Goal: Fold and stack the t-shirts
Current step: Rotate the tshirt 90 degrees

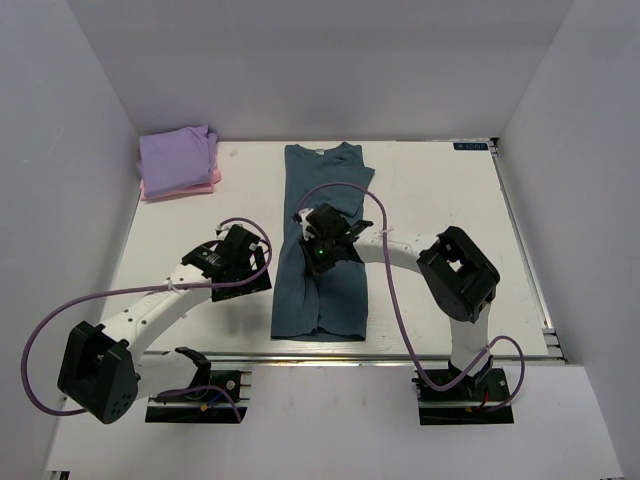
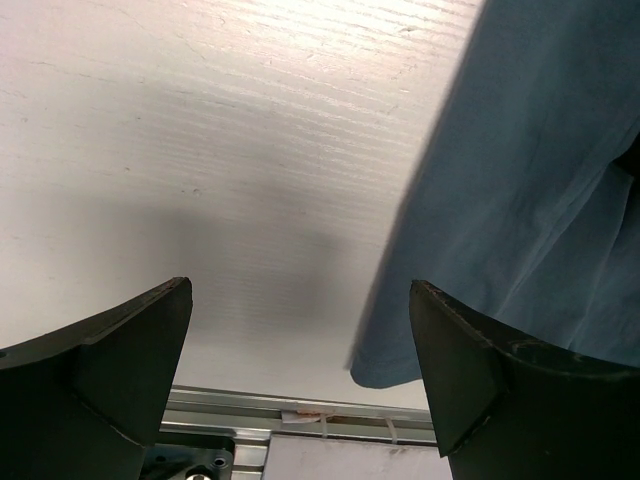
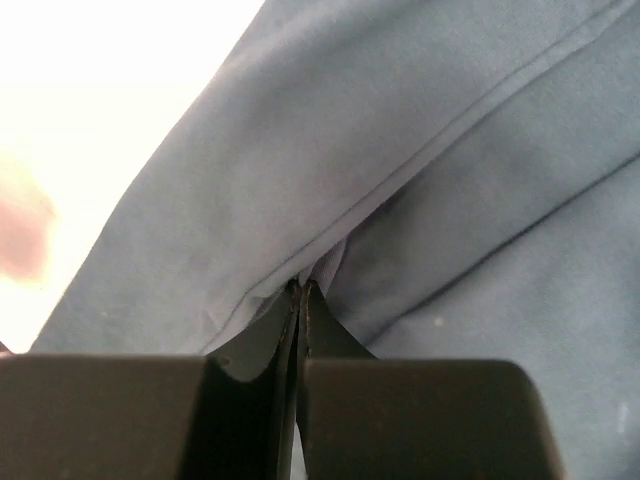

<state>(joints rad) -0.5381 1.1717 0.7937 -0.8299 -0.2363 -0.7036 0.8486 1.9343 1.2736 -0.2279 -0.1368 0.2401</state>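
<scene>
The dark teal-blue t-shirt (image 1: 322, 290) lies as a long narrow strip down the middle of the table, its sides folded in. My right gripper (image 1: 318, 243) sits over its middle and is shut on a fold edge of the shirt (image 3: 400, 130), pinching a hem. My left gripper (image 1: 240, 255) is open and empty just left of the shirt; the shirt's lower corner (image 2: 520, 200) shows to the right between its jaws. The folded lavender-purple shirt (image 1: 177, 155) lies on the folded pink one (image 1: 200, 186) at the far left corner.
The white table (image 1: 440, 230) is edged by a metal rail along its near side (image 2: 300, 410) and right side (image 1: 525, 260). Purple cables loop from both arms above the table. Grey walls close in left, right and back.
</scene>
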